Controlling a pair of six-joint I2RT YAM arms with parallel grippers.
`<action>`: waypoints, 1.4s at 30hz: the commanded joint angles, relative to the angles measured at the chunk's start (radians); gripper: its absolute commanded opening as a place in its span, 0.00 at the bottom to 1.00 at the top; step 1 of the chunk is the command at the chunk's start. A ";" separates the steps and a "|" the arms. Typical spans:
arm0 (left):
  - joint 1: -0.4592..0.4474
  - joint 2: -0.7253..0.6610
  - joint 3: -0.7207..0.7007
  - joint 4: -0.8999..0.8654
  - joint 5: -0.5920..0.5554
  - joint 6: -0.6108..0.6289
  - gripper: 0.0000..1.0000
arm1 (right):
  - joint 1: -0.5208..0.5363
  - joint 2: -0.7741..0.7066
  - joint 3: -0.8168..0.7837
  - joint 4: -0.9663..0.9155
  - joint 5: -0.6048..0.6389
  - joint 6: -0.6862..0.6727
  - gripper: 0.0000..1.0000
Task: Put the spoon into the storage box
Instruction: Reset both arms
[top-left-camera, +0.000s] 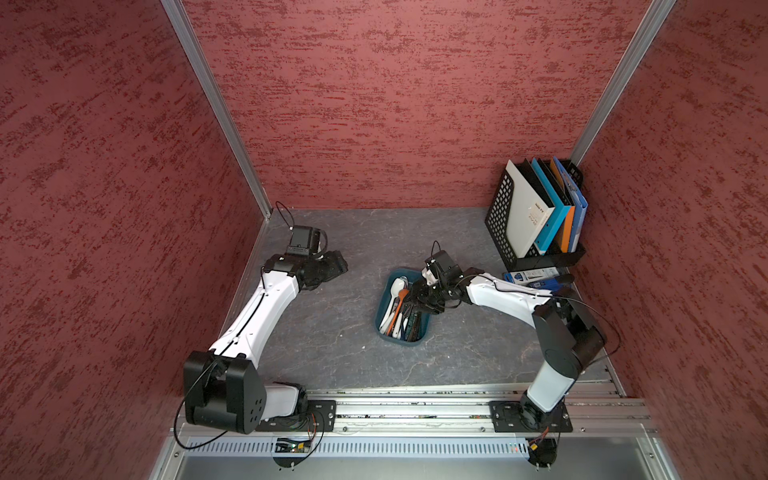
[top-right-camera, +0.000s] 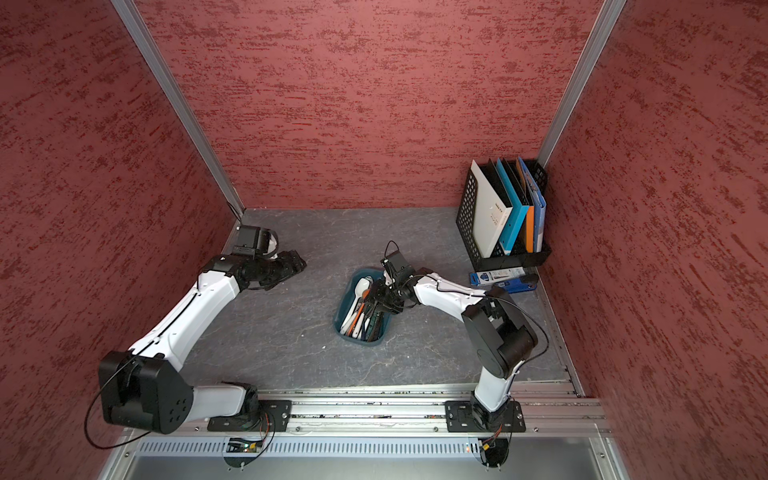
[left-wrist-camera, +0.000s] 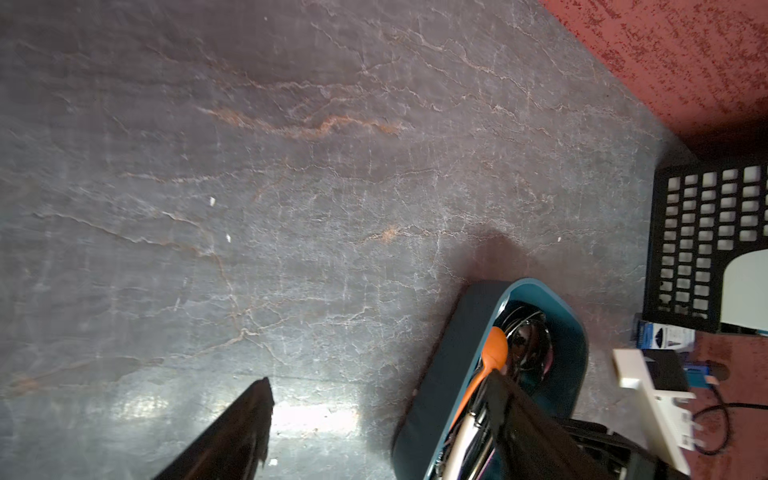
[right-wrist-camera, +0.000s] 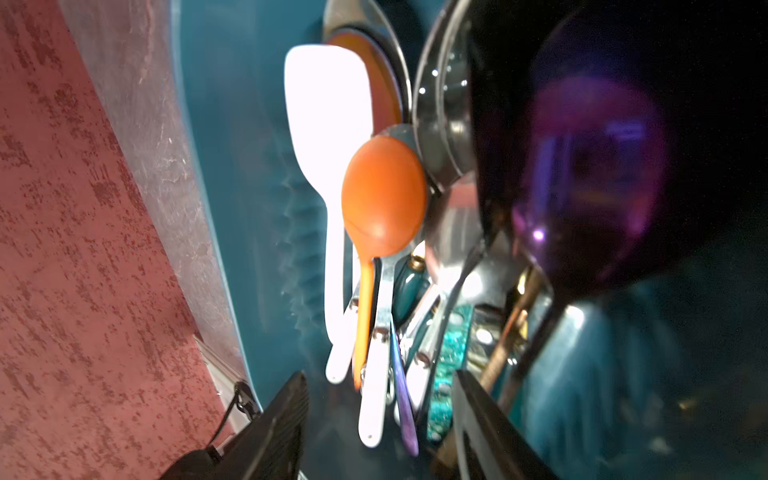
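Closest to the robot, a silver metal rail (top-left-camera: 415, 409) holds both arm bases. Past it, in the middle of the grey stone-look table (top-left-camera: 324, 340), sits the shallow dark teal plastic storage box (top-left-camera: 395, 337), seen in both top views (top-right-camera: 353, 336). It is full of spoons lying side by side.

An orange plastic spoon (right-wrist-camera: 384, 195) lies beside a flat white plastic spoon (right-wrist-camera: 328, 108), with shiny metal spoons (right-wrist-camera: 440, 124) next to them. A dark purple spoon (right-wrist-camera: 590, 166) looks big and blurry, with the box's teal wall around it. I cannot tell which spoon is the one for the job.

The right gripper (top-left-camera: 413, 301) hangs over the box at its 3 o'clock side. Its two fingers (right-wrist-camera: 286, 415) are apart and pinch nothing.

The left gripper (top-left-camera: 338, 266) hangs above bare table at 10 o'clock from the box, well apart from it. Its fingers (left-wrist-camera: 249, 424) are spread wide with nothing between them.

At 3 o'clock from the box lies a flat blue card carton (top-left-camera: 536, 277). Behind it, in the far corner, stands a black mesh file rack (top-left-camera: 500, 208) with coloured folders (top-left-camera: 548, 203).
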 joint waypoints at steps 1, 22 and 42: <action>0.014 -0.062 -0.038 0.038 -0.083 0.108 0.86 | 0.003 -0.080 0.064 -0.097 0.096 -0.122 0.59; 0.134 -0.004 -0.697 1.325 -0.259 0.426 1.00 | -0.494 -0.265 -0.438 0.723 0.573 -0.878 0.99; 0.164 0.220 -0.728 1.631 -0.119 0.475 1.00 | -0.598 -0.173 -0.729 1.324 0.412 -0.900 0.99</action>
